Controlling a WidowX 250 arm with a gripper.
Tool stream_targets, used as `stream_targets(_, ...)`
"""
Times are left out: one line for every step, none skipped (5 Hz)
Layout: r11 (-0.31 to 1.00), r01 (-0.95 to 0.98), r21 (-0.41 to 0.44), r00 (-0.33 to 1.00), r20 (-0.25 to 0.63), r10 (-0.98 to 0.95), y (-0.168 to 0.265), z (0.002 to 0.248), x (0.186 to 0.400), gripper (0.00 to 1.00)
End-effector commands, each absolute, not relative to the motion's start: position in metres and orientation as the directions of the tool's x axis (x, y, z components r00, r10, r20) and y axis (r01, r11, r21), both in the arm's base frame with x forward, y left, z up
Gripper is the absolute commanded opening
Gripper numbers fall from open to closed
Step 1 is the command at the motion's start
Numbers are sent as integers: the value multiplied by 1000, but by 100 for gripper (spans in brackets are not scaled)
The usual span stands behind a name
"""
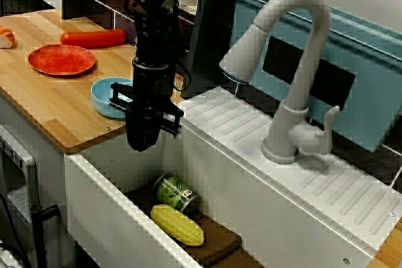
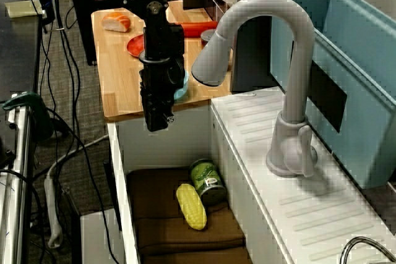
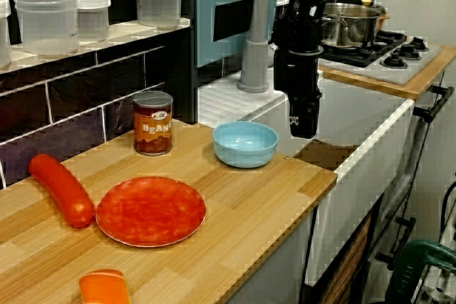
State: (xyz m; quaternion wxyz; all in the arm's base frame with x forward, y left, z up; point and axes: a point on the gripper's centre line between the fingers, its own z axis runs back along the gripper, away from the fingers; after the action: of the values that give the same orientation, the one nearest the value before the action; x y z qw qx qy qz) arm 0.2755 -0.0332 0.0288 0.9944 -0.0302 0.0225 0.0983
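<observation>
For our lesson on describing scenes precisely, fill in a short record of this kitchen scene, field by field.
Arm: claw hangs over the sink, holding nothing visible; jaw state unclear
Nearest: blue bowl at the counter edge
In sink: corn cob and green can on a brown cloth
On counter: red plate, red sausage

Below and to the right of my claw, down in the sink, a green can lies on its side on a brown cloth, and a yellow corn cob sits just beside it. Away from the sink, well apart from the claw, a red plate and a long red sausage rest on the counter. The grey faucet arches on the claw's other side.
</observation>
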Motion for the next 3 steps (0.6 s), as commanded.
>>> stream_targets(978, -200, -55, 979, 23, 202, -34, 43, 301, 0)
stream_targets(980, -185, -69, 979, 71, 190, -34, 53, 307, 0)
stream_targets(975, -201, -92, 969, 128, 211, -29, 62, 317, 0)
